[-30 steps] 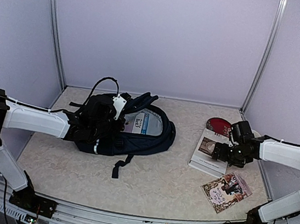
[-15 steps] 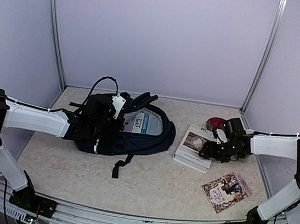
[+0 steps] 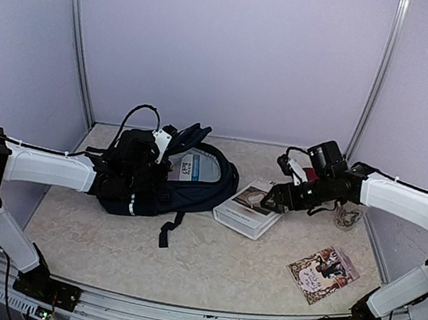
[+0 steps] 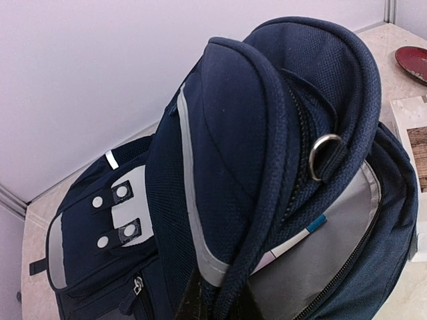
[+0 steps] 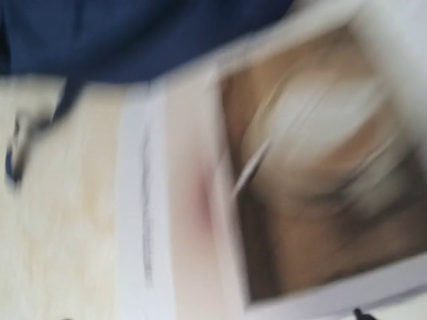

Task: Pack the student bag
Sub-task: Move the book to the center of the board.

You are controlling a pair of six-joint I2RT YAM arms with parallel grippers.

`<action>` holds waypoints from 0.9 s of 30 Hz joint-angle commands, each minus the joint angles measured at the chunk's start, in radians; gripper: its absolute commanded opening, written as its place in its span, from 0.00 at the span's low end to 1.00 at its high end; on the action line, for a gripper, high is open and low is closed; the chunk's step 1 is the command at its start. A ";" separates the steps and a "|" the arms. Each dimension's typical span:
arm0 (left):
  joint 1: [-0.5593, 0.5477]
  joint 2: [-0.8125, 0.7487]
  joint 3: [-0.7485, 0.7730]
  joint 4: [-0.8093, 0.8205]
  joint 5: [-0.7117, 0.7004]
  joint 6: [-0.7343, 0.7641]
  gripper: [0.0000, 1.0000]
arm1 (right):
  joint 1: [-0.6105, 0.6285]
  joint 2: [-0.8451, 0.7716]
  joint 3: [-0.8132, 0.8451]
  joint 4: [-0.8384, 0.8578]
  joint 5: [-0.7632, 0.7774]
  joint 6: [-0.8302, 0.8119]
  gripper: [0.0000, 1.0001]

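Student bag: the navy student bag point(image 3: 199, 186) lay on the left-centre of the pale surface point(image 3: 100, 244), with its mouth turned towards the right and a black strap trailing towards the near edge.
Bag mouth: the top flap point(image 4: 227, 133) stood raised and the zip was open; a metal ring point(image 4: 325, 152) hung at the rim.
Inside the bag: a white and blue paper item point(image 3: 189, 169) showed in the opening.
Left pincer: the left pincer point(image 3: 156, 170) was closed on the bag's upper edge, holding the flap up.
Book: a thick white book point(image 3: 245, 210) with a brown cover picture lay just beside the bag's mouth, at an angle.
Right pincer: the right pincer point(image 3: 270, 201) was at the book's right end, touching it; the wrist view was blurred, so I could not tell whether it gripped the book or only pressed on it.
Booklet: a small illustrated booklet point(image 3: 324, 273) lay near the right front, well apart from the bag.
Dish: a red dish point(image 4: 412, 61) showed beyond the book in the left wrist view.
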 commanded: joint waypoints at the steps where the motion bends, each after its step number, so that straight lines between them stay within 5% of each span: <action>1: 0.005 -0.066 0.017 0.089 -0.048 -0.022 0.00 | -0.148 0.028 0.115 -0.073 0.070 -0.067 0.90; 9: -0.007 -0.120 -0.035 0.071 -0.054 -0.058 0.00 | -0.208 0.437 0.498 -0.190 0.058 -0.229 0.93; 14: -0.032 -0.149 -0.048 -0.010 -0.117 -0.177 0.00 | -0.202 0.660 0.730 -0.343 0.029 -0.282 0.85; 21: -0.089 -0.151 -0.089 -0.023 -0.168 -0.212 0.00 | -0.176 0.655 0.609 -0.292 -0.031 -0.329 0.82; 27: -0.106 -0.127 -0.079 -0.011 -0.150 -0.188 0.00 | -0.176 0.578 0.452 -0.198 -0.115 -0.303 0.47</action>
